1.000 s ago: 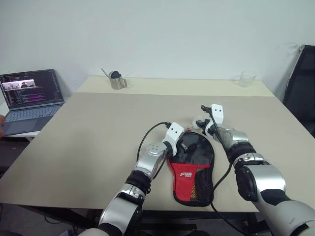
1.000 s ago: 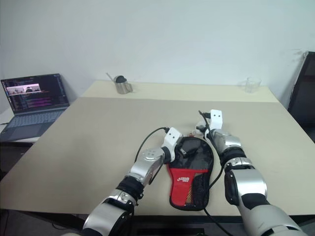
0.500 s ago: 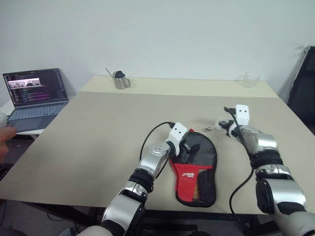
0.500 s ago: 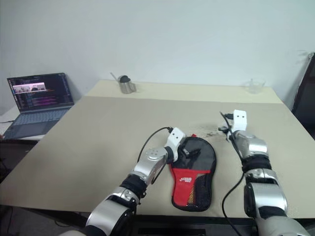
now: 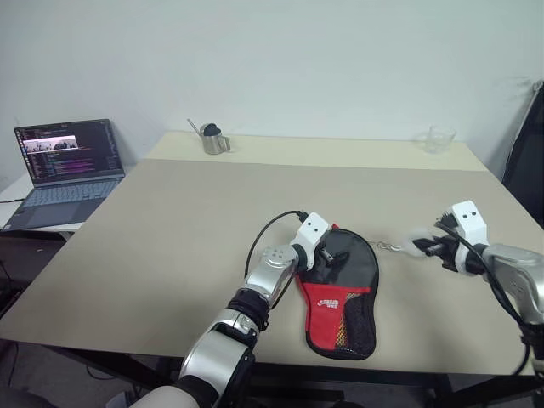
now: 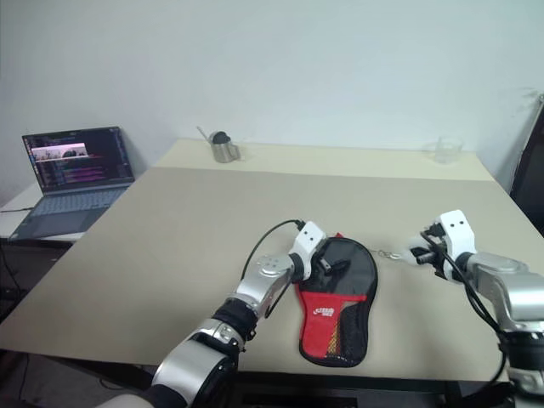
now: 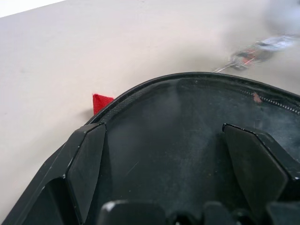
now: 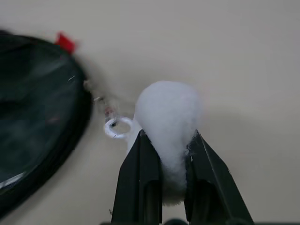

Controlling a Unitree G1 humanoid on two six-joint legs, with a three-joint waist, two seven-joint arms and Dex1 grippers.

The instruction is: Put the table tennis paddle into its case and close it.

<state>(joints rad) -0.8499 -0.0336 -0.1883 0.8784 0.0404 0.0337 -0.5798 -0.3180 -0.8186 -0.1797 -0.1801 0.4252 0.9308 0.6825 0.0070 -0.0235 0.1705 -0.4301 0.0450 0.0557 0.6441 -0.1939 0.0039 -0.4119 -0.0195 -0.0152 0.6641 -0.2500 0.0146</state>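
your left gripper (image 5: 330, 255) is resting with fingers spread on the round end of the case (image 5: 344, 293), which is lying flat near the table's (image 5: 170, 221) front edge. your right gripper (image 8: 164, 154) is pinching a white fluffy pompom (image 8: 169, 122) chained to the case's zipper.

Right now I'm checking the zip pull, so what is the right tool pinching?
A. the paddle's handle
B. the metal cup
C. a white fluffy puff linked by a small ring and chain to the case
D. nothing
C: the right tool clamps the white puff, chained to the case.
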